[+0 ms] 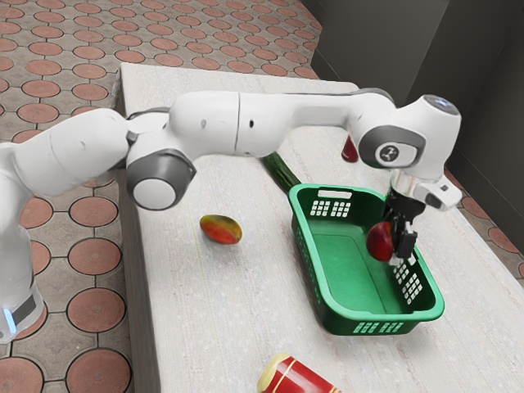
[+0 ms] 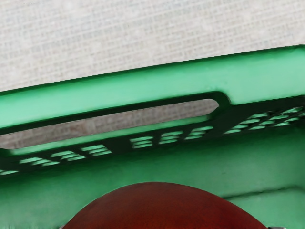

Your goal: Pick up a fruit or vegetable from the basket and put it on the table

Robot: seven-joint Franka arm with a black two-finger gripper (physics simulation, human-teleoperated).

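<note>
Red fruit in our grip at the basket's side wall

We have the red fruit (image 1: 380,242) between the two fingers of our gripper (image 1: 396,241), which stand apart by the fruit's width and close on it from two sides. The fruit is within the green basket (image 1: 329,304), near the wall on the exterior view's right; we cannot tell whether its underside touches the basket floor. In the wrist view its rounded top lies close to our hand, beside the wall with the long handle slot.

The basket stands upright on the pale table (image 1: 192,315). Just beside its far corner, on the exterior view's left, lies a long green vegetable (image 1: 282,171), partly hidden by our arm (image 1: 270,119). A dark red item (image 1: 350,151) lies beyond the basket, its upper part hidden behind the arm. Well apart from the basket, toward the exterior view's left, a red and yellow-green mango (image 1: 221,230) rests on the table. A red container (image 1: 298,377) with yellow bands lies on its side at the exterior view's lower edge, partly cut off.
</note>
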